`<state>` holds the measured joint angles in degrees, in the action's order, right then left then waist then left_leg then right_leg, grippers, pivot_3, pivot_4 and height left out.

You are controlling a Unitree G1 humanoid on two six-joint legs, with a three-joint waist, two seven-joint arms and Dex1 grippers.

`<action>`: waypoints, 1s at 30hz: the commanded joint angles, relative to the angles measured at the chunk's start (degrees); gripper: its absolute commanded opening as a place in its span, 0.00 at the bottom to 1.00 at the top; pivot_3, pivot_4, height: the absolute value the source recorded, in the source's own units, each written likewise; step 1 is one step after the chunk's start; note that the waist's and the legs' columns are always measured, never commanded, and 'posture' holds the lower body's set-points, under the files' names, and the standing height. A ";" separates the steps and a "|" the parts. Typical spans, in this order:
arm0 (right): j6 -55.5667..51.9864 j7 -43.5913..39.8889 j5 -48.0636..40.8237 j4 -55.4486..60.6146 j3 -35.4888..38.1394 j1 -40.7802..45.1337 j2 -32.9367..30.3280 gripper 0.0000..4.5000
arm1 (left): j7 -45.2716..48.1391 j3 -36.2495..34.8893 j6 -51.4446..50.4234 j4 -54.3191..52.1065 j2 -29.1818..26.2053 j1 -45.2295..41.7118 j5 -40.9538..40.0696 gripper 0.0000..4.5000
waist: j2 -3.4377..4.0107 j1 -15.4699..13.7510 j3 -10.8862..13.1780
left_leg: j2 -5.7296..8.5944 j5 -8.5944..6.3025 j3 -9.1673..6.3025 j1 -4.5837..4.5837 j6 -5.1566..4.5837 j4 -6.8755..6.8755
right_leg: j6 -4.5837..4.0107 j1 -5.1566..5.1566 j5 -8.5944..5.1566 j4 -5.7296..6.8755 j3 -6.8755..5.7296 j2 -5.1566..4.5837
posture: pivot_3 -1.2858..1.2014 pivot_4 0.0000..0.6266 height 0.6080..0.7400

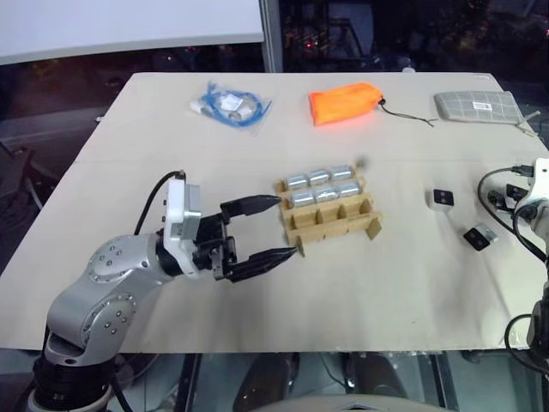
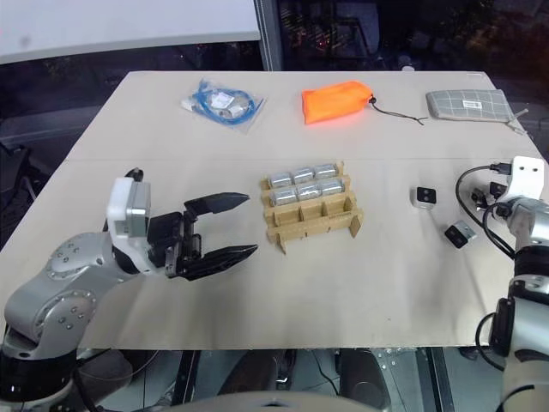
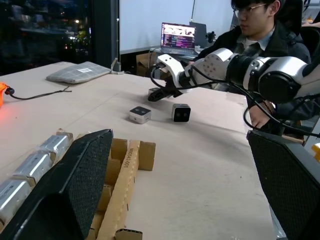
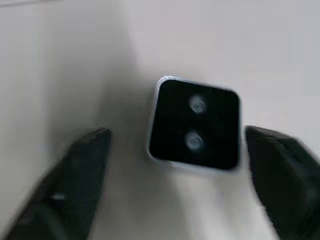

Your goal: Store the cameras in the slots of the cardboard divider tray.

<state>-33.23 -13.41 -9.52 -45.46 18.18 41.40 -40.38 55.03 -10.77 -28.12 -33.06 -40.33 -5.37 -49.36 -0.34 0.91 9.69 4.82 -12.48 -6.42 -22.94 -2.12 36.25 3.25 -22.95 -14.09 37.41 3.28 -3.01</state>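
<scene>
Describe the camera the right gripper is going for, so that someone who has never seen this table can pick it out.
Start at the cardboard divider tray in the middle of the table, then look towards the table's right edge, where three cameras lie loose. The one meant is the camera farthest right, between the right gripper's fingers. Of the other two, one lies turned cornerwise, while its neighbour sits squarer and farther back.
</scene>
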 commanded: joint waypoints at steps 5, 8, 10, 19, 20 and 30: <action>5.21 0.38 1.71 -3.37 -0.98 1.88 -1.04 0.44 | 0.28 -1.61 1.49 -0.47 -0.57 -0.28 0.29 1.00 | -0.01 0.03 0.00 | 0.00 -0.02 0.03 0.04 -0.04 0.03 | 0.00 0.05 0.00 0.00 0.03 0.00 | 0.52 0.24 1.00; 6.41 -3.34 1.46 7.60 -1.76 -3.00 -2.52 0.44 | -2.34 -1.49 0.92 -0.17 0.41 -0.56 0.64 1.00 | 0.00 -0.14 0.00 | 0.00 -0.02 0.00 0.04 -0.05 0.04 | 0.01 0.06 0.00 0.01 0.01 0.00 | 0.52 0.24 1.00; 9.94 -9.94 0.25 22.31 -2.79 -9.44 -4.00 0.44 | -7.12 -1.34 -1.09 0.33 1.78 -1.67 0.17 1.00 | 0.10 -0.45 0.02 | 0.00 -0.03 -0.07 0.01 -0.06 0.03 | 0.01 0.04 0.00 0.02 -0.05 -0.01 | 0.52 0.24 1.00; 12.55 -27.02 -6.38 78.07 -14.73 -24.75 -6.82 0.44 | -30.57 0.71 -24.09 6.58 5.04 -16.93 -19.70 1.00 | 0.08 0.41 0.10 | -0.11 -0.08 -0.16 0.02 -0.09 0.10 | 0.11 -0.08 -0.04 0.32 -0.07 0.11 | 0.52 0.24 1.00; 12.76 -26.67 -5.55 80.31 -17.19 -24.07 -5.83 0.44 | -33.76 1.21 -26.26 8.50 6.27 -19.09 -22.58 1.00 | 0.04 0.13 0.09 | -0.10 -0.07 -0.19 0.03 -0.08 0.13 | 0.11 -0.05 -0.03 0.33 -0.10 0.10 | 0.52 0.24 1.00; 15.32 -25.63 1.92 82.79 -26.51 -19.09 -0.43 0.44 | -49.82 4.76 -34.75 17.87 14.49 -29.53 -38.77 1.00 | -0.28 -1.28 0.24 | 0.11 0.09 -0.48 -0.05 0.21 0.48 | 0.14 0.11 0.02 0.31 -0.33 -0.06 | 0.52 0.24 1.00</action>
<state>-18.65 -39.58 -8.24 35.42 -8.72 21.29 -41.13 6.43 -5.68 -62.56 -14.92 -25.91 -33.94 -85.53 -0.62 -0.36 9.93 4.93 -12.38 -6.88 -22.97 -1.89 36.66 3.37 -22.89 -14.07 37.74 2.98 -3.07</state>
